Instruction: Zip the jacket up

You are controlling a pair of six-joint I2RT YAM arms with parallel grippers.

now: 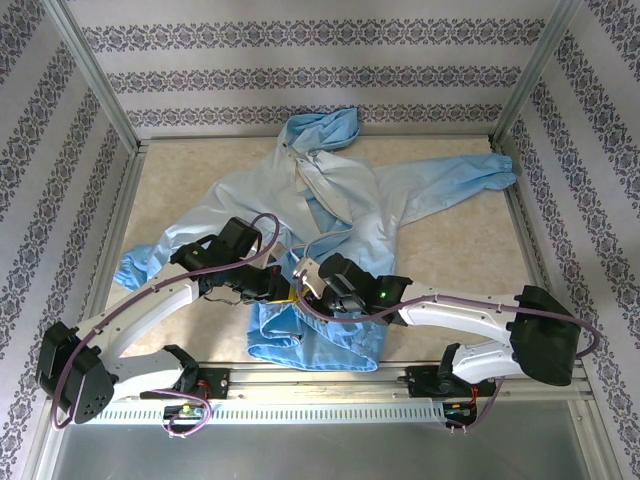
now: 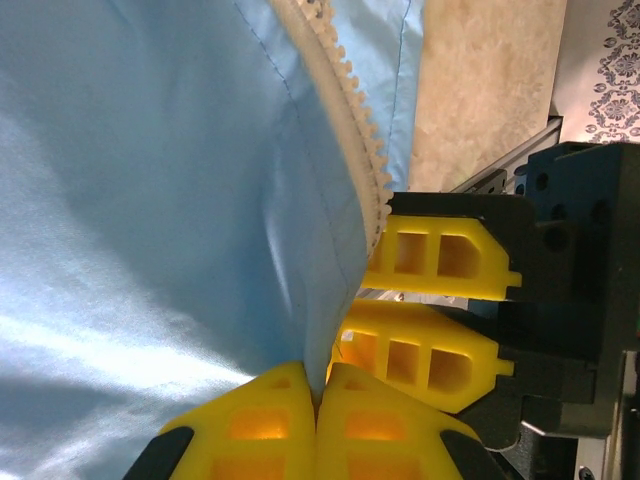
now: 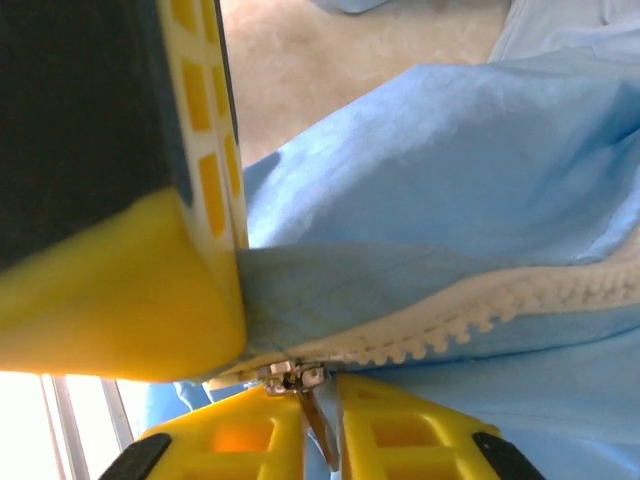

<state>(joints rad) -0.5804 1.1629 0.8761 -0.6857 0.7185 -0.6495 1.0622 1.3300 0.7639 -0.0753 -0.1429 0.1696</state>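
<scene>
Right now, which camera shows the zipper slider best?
The right wrist view: the zipper slider sits sharp and close, its pull hanging between the fingers of the right gripper. The left wrist view gives the zipper teeth leading toward it; in the top external view the arms crowd that spot of the jacket.

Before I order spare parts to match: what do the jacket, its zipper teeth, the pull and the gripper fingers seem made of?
Jacket: thin synthetic weave, likely nylon; faint sheen, soft creases. Teeth: pale moulded plastic, matte. Pull: metal, by its grey glint. Fingers: yellow plastic, perhaps printed; hollow cells.
</scene>
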